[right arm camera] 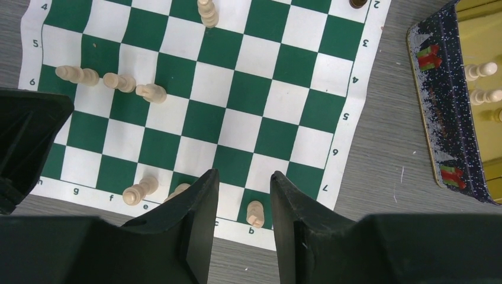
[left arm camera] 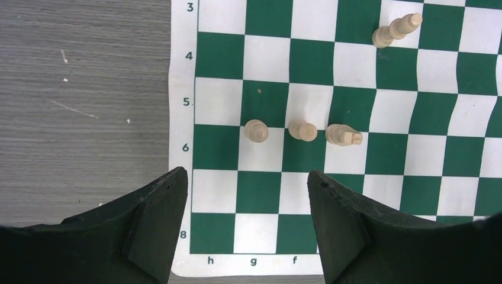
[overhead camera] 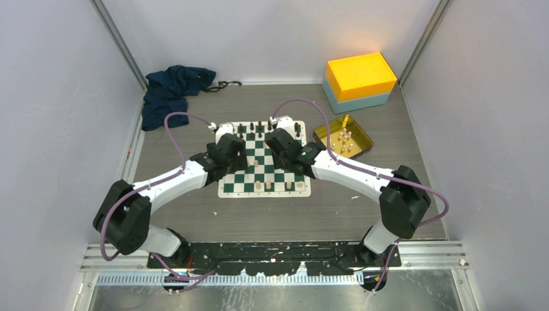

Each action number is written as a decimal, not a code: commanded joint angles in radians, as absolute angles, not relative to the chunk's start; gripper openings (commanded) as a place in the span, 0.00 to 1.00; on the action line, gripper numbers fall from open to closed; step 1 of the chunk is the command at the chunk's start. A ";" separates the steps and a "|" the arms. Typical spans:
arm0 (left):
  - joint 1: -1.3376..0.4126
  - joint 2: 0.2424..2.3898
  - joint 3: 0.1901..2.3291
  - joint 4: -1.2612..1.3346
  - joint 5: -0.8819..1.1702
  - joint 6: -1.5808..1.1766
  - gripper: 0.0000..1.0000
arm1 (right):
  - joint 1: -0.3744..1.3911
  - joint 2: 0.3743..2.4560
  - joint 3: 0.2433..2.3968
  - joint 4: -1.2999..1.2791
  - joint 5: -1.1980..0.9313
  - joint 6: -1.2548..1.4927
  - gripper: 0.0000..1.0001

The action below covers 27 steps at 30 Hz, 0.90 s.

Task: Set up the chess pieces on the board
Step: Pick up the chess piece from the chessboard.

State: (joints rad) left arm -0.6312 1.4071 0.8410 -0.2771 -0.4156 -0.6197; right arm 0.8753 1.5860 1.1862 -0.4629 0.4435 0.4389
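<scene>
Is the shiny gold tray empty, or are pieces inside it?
Not empty. Several cream chess pieces stand upright inside the gold tray, as the top view shows.

Top view: left arm wrist (overhead camera: 226, 154) and right arm wrist (overhead camera: 285, 146) cover the mid part of the flat green-and-white chessboard mat (overhead camera: 223, 190); small cream wooden chess pieces (overhead camera: 270, 186) too small to tell by type. R wrist view: one cream piece (right arm camera: 177, 190) half hidden behind a black finger (right arm camera: 198, 225) of the right gripper (right arm camera: 244, 177); shiny gold rectangular tray (right arm camera: 450, 106) cut by R edge; small dark piece (right arm camera: 357, 3) cut by top edge. L wrist view: mat cut at top & R.
</scene>
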 commanded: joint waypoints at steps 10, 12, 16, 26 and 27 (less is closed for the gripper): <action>-0.632 1.496 0.928 -0.209 -0.419 -0.607 0.67 | 0.841 1.542 1.174 -0.408 0.424 0.415 0.43; -0.629 1.510 0.932 -0.206 -0.416 -0.608 0.64 | 0.837 1.542 1.170 -0.407 0.423 0.414 0.43; -0.621 1.519 0.933 -0.201 -0.417 -0.613 0.59 | 0.830 1.543 1.167 -0.405 0.416 0.411 0.43; -0.601 1.524 0.925 -0.198 -0.411 -0.616 0.54 | 0.822 1.552 1.175 -0.406 0.406 0.406 0.43; -0.600 1.524 0.924 -0.197 -0.410 -0.615 0.53 | 0.822 1.554 1.175 -0.406 0.406 0.406 0.43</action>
State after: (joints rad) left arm -0.6098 1.5238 0.8963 -0.2451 -0.4095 -0.6174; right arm 0.8272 1.5860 1.1625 -0.4412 0.4061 0.4168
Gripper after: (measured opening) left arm 0.541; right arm 0.429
